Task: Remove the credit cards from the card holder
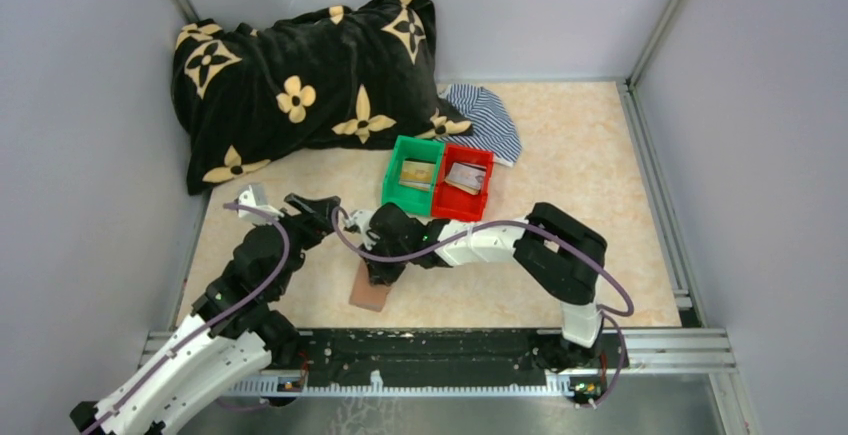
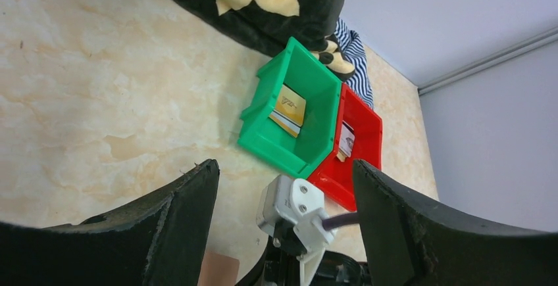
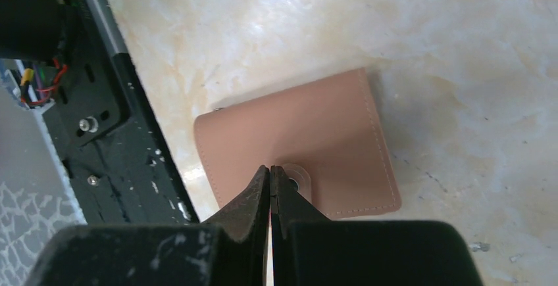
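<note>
- Both fingers of my right gripper [image 3: 270, 171] were pressed together, tips at the card holder [image 3: 309, 128] just ahead.
- My left gripper [image 2: 284, 167] stood spread wide, empty.

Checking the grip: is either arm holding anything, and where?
Left gripper holds nothing. Right gripper shut at the card holder's snap tab; actual pinch unclear.

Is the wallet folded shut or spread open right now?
Folded shut: the wallet lies flat showing only its plain brown outside; nothing of its inside shows.
</note>
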Action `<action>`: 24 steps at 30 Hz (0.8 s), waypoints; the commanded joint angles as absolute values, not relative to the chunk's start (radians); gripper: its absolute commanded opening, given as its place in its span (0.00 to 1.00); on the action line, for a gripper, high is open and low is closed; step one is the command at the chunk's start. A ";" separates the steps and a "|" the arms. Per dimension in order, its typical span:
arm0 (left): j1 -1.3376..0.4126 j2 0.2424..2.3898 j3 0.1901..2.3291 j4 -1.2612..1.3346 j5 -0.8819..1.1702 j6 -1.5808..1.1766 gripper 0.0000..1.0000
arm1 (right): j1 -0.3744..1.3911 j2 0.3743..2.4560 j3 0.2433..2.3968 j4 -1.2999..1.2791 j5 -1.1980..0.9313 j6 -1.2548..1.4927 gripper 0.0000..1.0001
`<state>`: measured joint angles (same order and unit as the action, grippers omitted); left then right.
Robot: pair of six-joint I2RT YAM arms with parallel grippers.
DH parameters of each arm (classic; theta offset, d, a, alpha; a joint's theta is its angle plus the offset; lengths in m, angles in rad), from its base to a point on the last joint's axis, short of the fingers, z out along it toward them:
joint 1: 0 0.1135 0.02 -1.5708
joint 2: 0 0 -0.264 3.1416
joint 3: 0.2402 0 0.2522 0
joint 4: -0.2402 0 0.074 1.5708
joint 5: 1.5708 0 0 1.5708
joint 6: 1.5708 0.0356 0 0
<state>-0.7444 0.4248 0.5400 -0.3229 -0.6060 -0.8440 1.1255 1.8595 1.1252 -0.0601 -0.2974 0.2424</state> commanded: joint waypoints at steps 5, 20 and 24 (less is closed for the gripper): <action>-0.747 0.441 0.536 -0.314 -0.591 -0.857 0.80 | 1.028 1.869 1.084 -0.091 -0.266 0.210 0.00; -0.747 0.575 0.496 -0.163 -0.510 -0.747 0.90 | 0.907 1.529 0.841 -0.132 -0.160 0.236 0.00; -0.747 0.635 0.493 -0.129 -0.501 -0.750 0.91 | 0.984 1.496 0.887 -0.159 -0.148 0.238 0.00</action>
<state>-0.7444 0.5934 0.5018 -0.1993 -0.5270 -0.7647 0.9146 1.5574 0.8360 -0.1337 -0.1837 0.2390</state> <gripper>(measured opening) 0.901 0.005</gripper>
